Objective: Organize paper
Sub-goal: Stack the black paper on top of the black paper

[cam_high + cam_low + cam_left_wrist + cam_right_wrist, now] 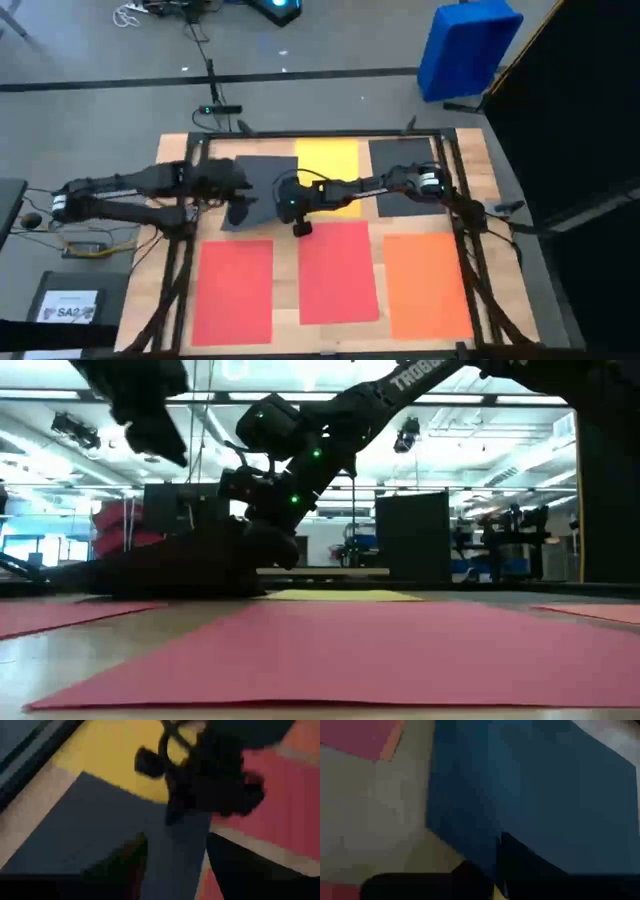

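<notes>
Even overhead light, blurred wrist views, backlit low view

Both hands [245, 197] close together, mid-table

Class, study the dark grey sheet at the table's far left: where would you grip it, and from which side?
Grip the dark grey sheet at its raised near corner, coming from the table's middle. The rest lies flat against the wood, leaving no edge for fingers. Only the right gripper is already there.

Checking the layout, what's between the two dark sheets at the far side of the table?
The yellow sheet lies between the two dark sheets, seen in the high view.
</notes>
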